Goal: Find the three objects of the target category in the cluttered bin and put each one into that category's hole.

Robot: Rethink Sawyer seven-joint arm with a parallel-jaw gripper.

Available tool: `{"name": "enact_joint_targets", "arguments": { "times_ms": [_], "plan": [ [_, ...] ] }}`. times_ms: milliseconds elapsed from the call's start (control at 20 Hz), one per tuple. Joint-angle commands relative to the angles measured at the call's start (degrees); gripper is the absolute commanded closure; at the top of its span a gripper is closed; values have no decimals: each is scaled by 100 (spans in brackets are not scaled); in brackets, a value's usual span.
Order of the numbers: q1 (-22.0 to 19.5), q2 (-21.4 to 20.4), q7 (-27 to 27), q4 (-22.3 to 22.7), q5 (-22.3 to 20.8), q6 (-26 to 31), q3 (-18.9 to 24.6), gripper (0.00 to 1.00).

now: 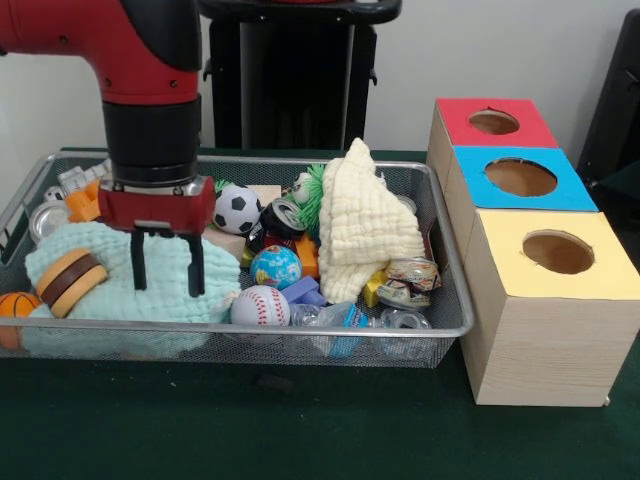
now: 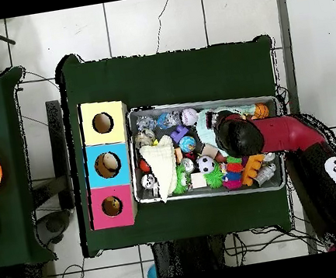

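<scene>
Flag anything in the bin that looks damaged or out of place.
Two crushed cans stand out: a dented black one lies tilted beside the soccer ball, and a flattened one sits near the cream cloth. Nothing has spilled outside the wire bin.

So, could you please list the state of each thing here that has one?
gripper: open, empty, hovering over the mint cloth
cream cloth: bunched up, draped over clutter
soda can: lying tilted
crushed can: flattened, on its side
plastic bottle: lying down
red box hole: open
blue box hole: open
yellow box hole: open
</scene>
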Motion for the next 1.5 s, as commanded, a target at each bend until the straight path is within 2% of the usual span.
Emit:
{"name": "enact_joint_targets", "arguments": {
  "times_ms": [50, 500, 550, 750, 900, 1050, 1200, 1350, 1500],
  "plan": [
    [-10, 557, -152, 303, -528, -487, -72, 0],
    [-44, 863, -167, 93, -814, -743, -197, 0],
    [-87, 877, -206, 98, -890, -842, -152, 100],
    [-357, 956, -477, 162, -926, -850, 162, 100],
    [-148, 697, -297, 233, -806, -582, -22, 100],
    [-143, 55, -218, 662, -442, -200, 175, 100],
    [-192, -744, -250, 1070, 128, 404, 483, 100],
    [-145, -1520, -313, 1308, 732, 1105, 636, 100],
    [-71, -2006, -423, 1357, 1146, 1693, 655, 100]
  ]
}}
